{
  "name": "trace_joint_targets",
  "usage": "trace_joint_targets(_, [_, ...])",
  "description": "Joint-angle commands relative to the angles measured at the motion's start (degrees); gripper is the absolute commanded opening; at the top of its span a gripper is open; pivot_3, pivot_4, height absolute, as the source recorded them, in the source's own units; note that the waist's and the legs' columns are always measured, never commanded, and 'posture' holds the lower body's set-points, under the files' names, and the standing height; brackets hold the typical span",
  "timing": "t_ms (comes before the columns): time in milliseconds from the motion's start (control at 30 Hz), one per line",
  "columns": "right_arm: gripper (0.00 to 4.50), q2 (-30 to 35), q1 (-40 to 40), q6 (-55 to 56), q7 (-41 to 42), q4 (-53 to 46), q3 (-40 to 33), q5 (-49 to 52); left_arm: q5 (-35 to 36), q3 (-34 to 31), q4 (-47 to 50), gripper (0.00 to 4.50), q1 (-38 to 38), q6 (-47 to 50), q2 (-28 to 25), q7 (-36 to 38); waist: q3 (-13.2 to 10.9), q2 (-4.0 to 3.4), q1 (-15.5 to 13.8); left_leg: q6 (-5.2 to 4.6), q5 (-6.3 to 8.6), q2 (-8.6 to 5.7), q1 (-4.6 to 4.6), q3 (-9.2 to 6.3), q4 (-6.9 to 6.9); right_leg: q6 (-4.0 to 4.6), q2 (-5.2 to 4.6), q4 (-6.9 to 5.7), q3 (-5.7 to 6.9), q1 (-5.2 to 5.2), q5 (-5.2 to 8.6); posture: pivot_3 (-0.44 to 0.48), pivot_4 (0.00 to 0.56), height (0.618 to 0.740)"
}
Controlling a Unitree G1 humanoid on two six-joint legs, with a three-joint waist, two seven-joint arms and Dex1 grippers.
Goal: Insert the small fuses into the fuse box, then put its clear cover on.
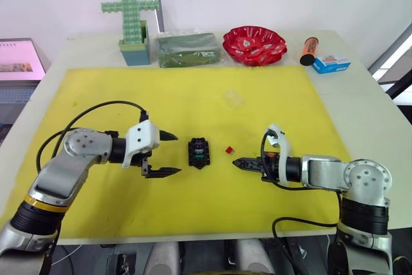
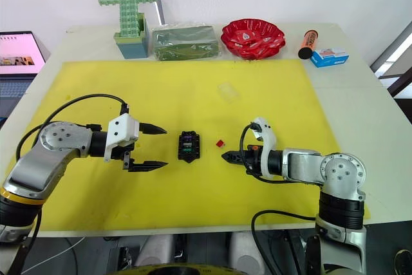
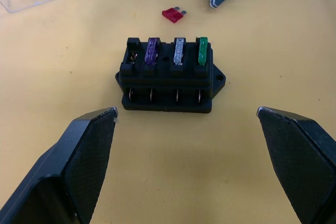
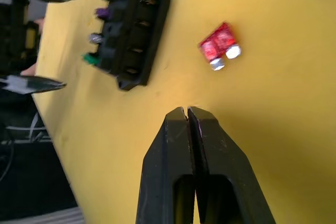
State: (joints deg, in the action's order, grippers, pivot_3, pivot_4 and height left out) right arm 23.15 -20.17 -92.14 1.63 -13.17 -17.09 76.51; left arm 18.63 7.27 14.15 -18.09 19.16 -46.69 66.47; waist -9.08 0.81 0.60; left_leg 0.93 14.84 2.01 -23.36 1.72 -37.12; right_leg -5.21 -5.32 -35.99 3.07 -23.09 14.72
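Note:
The black fuse box (image 1: 199, 152) sits mid-mat on the yellow mat (image 1: 96, 94). In the left wrist view a purple fuse (image 3: 151, 51), a grey fuse (image 3: 179, 51) and a green fuse (image 3: 201, 51) stand in its slots, and one end slot is empty. A red fuse (image 1: 228, 150) lies flat on the mat just right of the box. The clear cover (image 1: 233, 99) rests farther back. My left gripper (image 1: 174, 154) is open, just left of the box and holding nothing. My right gripper (image 1: 237, 162) is shut and empty, its tip close to the red fuse (image 4: 219, 48).
Along the table's back edge stand a green block cross (image 1: 132, 20), a dark green packet (image 1: 188, 48), a red bowl (image 1: 254, 44), an orange cylinder (image 1: 309, 49) and a small blue-and-white box (image 1: 331, 63). A laptop (image 1: 19, 59) sits off the table's left.

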Motion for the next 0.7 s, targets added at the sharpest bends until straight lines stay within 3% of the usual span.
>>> trace_joint_targets(33, [0.01, 1.5, -2.3, 0.6, -0.6, -0.9, 0.2, 2.0, 0.0, -0.7, 0.7, 4.50, -0.4, -0.7, 0.0, 0.0, 0.0, 0.00, 0.0, 0.00, 0.00, 0.00, 0.00, 0.00, 0.00, 0.00, 0.00, 0.00, 0.00, 0.00, 0.00, 0.000, 0.150, 0.740])
trace_joint_targets(233, [0.01, 6.3, -7.7, 4.8, 5.6, 2.4, 2.0, -3.1, -0.2, -0.9, 0.4, 4.50, -0.5, -0.8, -0.2, 0.0, 0.0, 0.00, -0.1, 0.00, 0.00, 0.00, -0.01, 0.00, 0.00, 0.00, 0.00, 0.01, -0.01, -0.01, 0.00, 0.000, 0.150, 0.740])
trace_joint_targets(367, [0.91, 12.3, -12.6, 8.7, 17.1, 6.9, 6.5, -8.3, -0.2, -1.0, 0.1, 4.50, -0.8, -0.8, -0.3, 0.3, 0.0, -0.01, 0.0, 0.00, 0.00, 0.00, -0.01, 0.03, 0.00, 0.00, 0.01, 0.02, -0.03, -0.03, 0.00, 0.000, 0.150, 0.740])
trace_joint_targets(467, [1.94, 19.5, -16.7, 14.7, 33.3, 10.0, 16.4, -15.9, -0.2, -0.9, -0.5, 4.50, -1.6, -0.9, -0.2, 0.6, 0.0, -0.02, -0.1, -0.01, 0.00, 0.00, -0.02, 0.01, 0.00, 0.00, 0.02, 0.04, -0.02, -0.03, 0.00, 0.000, 0.150, 0.740])
trace_joint_targets(600, [3.22, 23.7, -21.4, 22.2, 49.3, 16.6, 28.6, -25.7, -0.2, -0.8, -1.2, 4.50, -2.7, -0.9, 0.1, 1.2, 0.0, -0.01, 0.0, -0.01, 0.00, 0.00, -0.02, 0.03, -0.02, 0.00, 0.02, 0.05, -0.03, -0.04, 0.00, 0.000, 0.150, 0.740])
trace_joint_targets(700, [3.22, 23.8, -24.5, 26.6, 58.3, 21.7, 34.9, -31.7, 0.0, -0.8, -1.4, 4.50, -3.4, -0.7, 0.2, 1.5, 0.0, -0.01, 0.0, -0.01, 0.00, 0.00, -0.03, 0.02, -0.01, 0.00, 0.04, 0.06, -0.02, -0.05, 0.00, 0.000, 0.150, 0.740])
